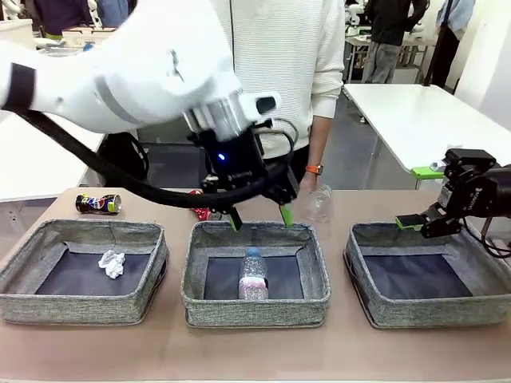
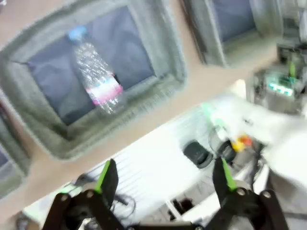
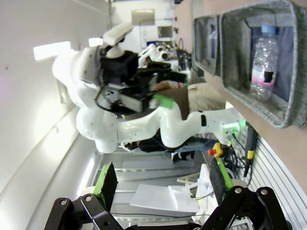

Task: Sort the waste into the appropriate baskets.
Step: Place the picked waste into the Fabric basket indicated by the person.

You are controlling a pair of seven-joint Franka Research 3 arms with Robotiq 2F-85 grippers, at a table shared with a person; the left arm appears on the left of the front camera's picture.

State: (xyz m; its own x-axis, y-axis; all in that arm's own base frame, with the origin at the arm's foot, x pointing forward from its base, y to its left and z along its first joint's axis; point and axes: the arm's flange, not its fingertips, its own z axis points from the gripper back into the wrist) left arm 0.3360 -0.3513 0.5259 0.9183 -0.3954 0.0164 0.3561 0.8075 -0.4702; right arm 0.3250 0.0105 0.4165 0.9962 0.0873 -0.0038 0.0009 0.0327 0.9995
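Observation:
Three grey woven baskets stand in a row. A crumpled paper ball (image 1: 112, 263) lies in the left basket (image 1: 48, 302). In the middle basket (image 1: 255, 311) a clear plastic bottle (image 1: 253, 275) (image 2: 96, 72) (image 3: 264, 62) lies free. My left gripper (image 1: 260, 217) (image 2: 165, 170) hangs open and empty just above that basket's far wall. My right gripper (image 1: 418, 196) (image 3: 162, 177) is open and empty, high above the right basket (image 1: 431, 311). On the table behind are a dark can (image 1: 98, 204), a red can (image 1: 200, 211) partly hidden by my left gripper, and a crushed clear container (image 1: 319, 203).
A person in a white sweater stands at the far side, one hand (image 1: 310, 182) with an orange watch close to the clear container. Bare table runs along the front of the baskets. The left arm (image 3: 120, 76) stretches across the middle.

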